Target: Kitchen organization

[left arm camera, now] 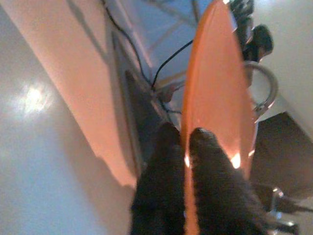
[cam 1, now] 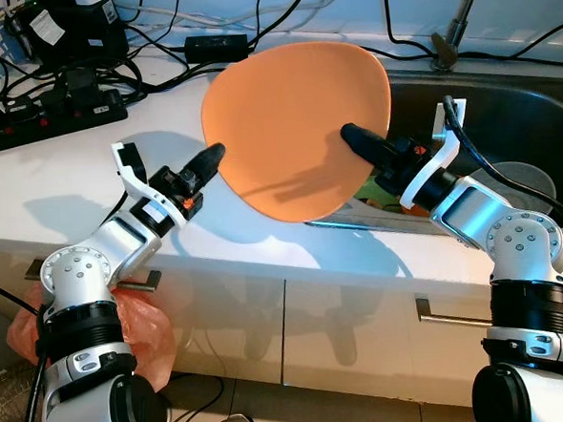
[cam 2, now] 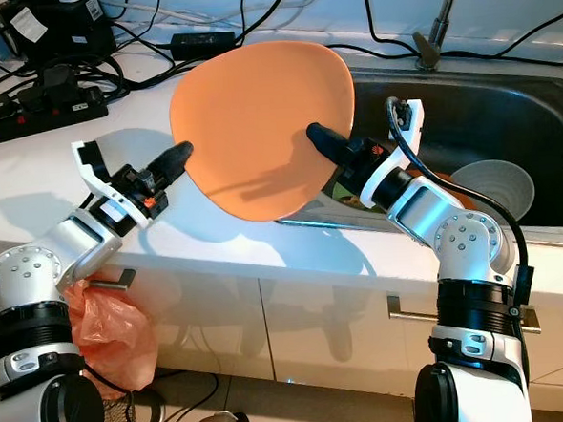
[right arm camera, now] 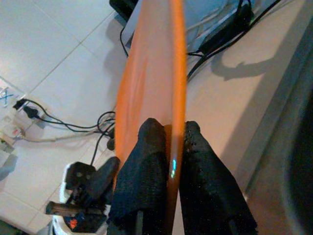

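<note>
My left claw (cam 1: 216,156) and right claw (cam 1: 351,136) each pinch the plate (cam 1: 295,114) between them by its thin rim; it seems stiff, smooth, maybe slippery.

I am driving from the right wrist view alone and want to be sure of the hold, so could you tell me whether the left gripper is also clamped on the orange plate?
Observer: Yes. The left gripper is shut on the rim of the orange plate, one finger on each face.
Operator: Thank you. Where does the plate sit relative to the sink?
Observer: It is held tilted above the white counter, at the left edge of the sink.
Operator: Is anything lying in the sink?
Observer: A white bowl sits in the basin, beyond the right gripper, which is shut on the plate's opposite rim.
</note>
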`<state>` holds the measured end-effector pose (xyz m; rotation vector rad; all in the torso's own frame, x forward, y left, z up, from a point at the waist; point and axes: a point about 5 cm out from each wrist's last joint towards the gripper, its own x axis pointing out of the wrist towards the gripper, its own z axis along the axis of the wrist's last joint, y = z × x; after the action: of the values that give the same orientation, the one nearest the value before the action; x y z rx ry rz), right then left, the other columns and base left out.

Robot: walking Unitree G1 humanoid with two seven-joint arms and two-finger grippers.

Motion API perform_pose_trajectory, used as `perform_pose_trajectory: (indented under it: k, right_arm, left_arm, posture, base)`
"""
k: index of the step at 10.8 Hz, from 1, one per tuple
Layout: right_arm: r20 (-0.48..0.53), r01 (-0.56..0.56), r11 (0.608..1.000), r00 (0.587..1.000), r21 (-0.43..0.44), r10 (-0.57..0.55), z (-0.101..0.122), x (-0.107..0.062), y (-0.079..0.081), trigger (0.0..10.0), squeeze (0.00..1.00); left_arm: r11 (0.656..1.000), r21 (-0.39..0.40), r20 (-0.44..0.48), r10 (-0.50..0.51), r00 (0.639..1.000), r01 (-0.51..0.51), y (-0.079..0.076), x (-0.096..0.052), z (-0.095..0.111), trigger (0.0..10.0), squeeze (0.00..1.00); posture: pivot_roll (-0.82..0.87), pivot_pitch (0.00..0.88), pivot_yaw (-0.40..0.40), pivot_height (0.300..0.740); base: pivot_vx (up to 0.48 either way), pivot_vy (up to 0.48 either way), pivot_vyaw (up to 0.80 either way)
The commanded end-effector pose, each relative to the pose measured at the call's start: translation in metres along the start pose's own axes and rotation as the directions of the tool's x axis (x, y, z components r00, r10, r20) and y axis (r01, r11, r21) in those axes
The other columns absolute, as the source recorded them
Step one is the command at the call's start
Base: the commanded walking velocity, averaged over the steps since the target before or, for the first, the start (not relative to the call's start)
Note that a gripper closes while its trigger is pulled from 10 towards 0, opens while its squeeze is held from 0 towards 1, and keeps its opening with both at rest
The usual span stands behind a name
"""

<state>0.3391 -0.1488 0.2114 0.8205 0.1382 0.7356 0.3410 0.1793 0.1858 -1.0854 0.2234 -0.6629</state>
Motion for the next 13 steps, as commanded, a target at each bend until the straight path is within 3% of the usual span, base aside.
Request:
perform_pose_trajectory:
  k: [1, 3, 7, 11, 13]
  right_arm:
    - [-0.016, 0.005, 1.000, 1.000, -0.029, -0.005, 0.001, -0.002, 0.002, 0.0, 0.00]
    - [0.000, 0.029, 0.999, 1.000, -0.036, -0.029, 0.001, 0.000, 0.000, 0.0, 0.00]
    - [0.010, 0.060, 0.997, 0.998, -0.047, -0.059, 0.001, 0.002, -0.003, 0.0, 0.00]
    - [0.086, 0.198, 0.980, 0.977, -0.028, -0.195, 0.007, 0.002, -0.020, 0.0, 0.00]
    - [0.118, 0.255, 0.967, 0.961, -0.015, -0.251, 0.012, 0.000, -0.028, 0.0, 0.00]
  left_arm:
    - [0.999, 0.014, -0.014, -0.044, 0.999, 0.044, -0.007, 0.001, 0.001, 10.0, 1.00]
    - [0.997, 0.003, -0.037, -0.076, 0.996, 0.076, -0.010, 0.002, -0.004, 10.0, 1.00]
    - [0.987, 0.064, -0.106, -0.141, 0.984, 0.148, -0.024, 0.002, -0.011, 10.0, 1.00]
    - [0.961, 0.172, -0.250, -0.171, 0.953, 0.217, -0.034, -0.001, -0.031, 10.0, 1.00]
    - [0.956, 0.198, -0.272, -0.160, 0.949, 0.218, -0.033, -0.001, -0.034, 10.0, 1.00]
  posture:
    - [0.15, 0.078, -0.011, 0.740]
    - [0.15, 0.079, -0.013, 0.740]
    - [0.15, 0.077, -0.016, 0.740]
    - [0.15, 0.076, -0.011, 0.740]
    - [0.15, 0.072, -0.013, 0.740]
  base:
    - [0.000, 0.000, 0.00]
    - [0.000, 0.000, 0.00]
    - [0.000, 0.000, 0.00]
    - [0.000, 0.000, 0.00]
    - [0.000, 0.000, 0.00]
